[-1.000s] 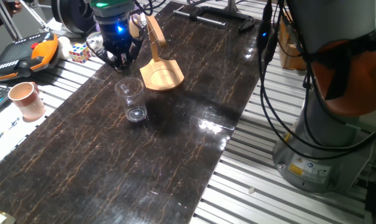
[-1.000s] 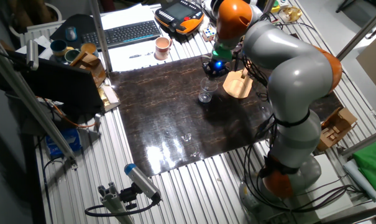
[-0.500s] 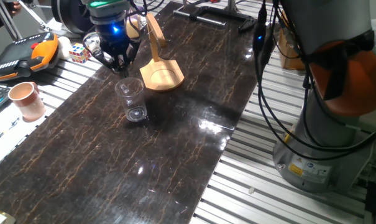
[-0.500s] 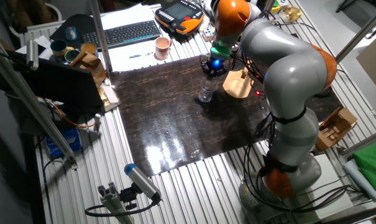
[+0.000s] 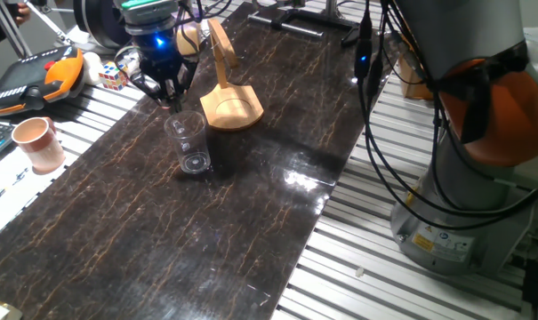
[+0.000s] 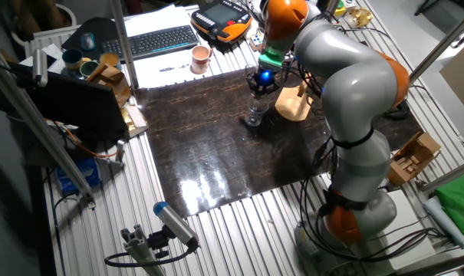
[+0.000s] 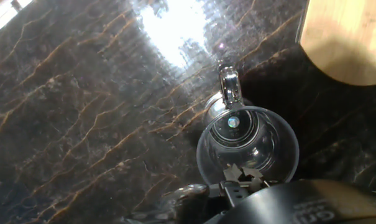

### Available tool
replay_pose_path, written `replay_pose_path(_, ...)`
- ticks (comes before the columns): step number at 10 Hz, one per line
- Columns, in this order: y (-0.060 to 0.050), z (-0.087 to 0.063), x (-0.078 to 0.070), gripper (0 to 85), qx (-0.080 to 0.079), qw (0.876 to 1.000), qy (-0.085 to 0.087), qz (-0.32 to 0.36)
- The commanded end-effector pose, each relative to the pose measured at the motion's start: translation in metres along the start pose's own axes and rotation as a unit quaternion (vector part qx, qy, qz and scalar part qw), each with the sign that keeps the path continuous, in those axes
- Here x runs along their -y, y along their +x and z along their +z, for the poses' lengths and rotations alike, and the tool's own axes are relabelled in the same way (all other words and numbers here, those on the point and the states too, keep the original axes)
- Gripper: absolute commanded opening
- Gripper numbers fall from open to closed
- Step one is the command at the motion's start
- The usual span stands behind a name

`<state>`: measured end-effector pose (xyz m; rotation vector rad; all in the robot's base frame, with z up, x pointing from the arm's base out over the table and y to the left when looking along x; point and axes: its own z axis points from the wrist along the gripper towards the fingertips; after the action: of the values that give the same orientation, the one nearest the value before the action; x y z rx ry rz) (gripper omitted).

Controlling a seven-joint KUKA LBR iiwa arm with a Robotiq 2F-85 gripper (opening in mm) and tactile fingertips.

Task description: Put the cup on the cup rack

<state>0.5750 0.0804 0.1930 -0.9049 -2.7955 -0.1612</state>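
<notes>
Clear glass is what matters here: the cup (image 5: pixel 188 142) stands upright on the dark marbled desk (image 5: pixel 251 204), mouth up, its long axis vertical, just beside the rounded base plate of the wooden cup rack (image 5: pixel 228 98) but apart from it. In one fixed view the pincer (image 5: pixel 164 92) hangs above and a little behind the cup, on the side toward the orange handset, its black fingers pointing down and closed together, with nothing between them; I judge it empty. In the hand view the cup (image 7: pixel 247 146) sits low in the picture, right under the camera and slightly off to one side, with its rim nearly at the fingertip (image 7: pixel 237 177) seen at the bottom edge, so the pincer reads as almost over the cup but not centred on it. Whether any finger touches the rim cannot be told. The rack's base (image 7: pixel 346 40) shows at the upper corner of that view, beyond the cup. The other fixed view agrees: pincer (image 6: pixel 260 87) over the cup (image 6: pixel 253 116), rack (image 6: pixel 294 103) close alongside. The coming move likely turns on a short shift to straddle the cup's wall, then a straight descent along that vertical axis.
</notes>
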Motion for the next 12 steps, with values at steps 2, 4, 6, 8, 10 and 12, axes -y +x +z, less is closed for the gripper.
replay_pose_path(2,-0.001,0.001,0.000,0.7,-0.001,1.000,-0.001,0.011)
replay_pose_path(4,-0.002,0.002,-0.001,0.7,-0.007,1.000,-0.014,0.027)
replay_pose_path(6,-0.003,0.004,-0.001,0.7,-0.005,0.999,-0.018,0.032)
replay_pose_path(8,-0.006,0.007,-0.002,0.7,-0.003,0.999,-0.020,0.038)
replay_pose_path(10,-0.008,0.010,-0.003,0.7,-0.003,0.999,-0.022,0.043)
replay_pose_path(12,-0.009,0.011,-0.004,0.7,-0.003,0.998,-0.033,0.057)
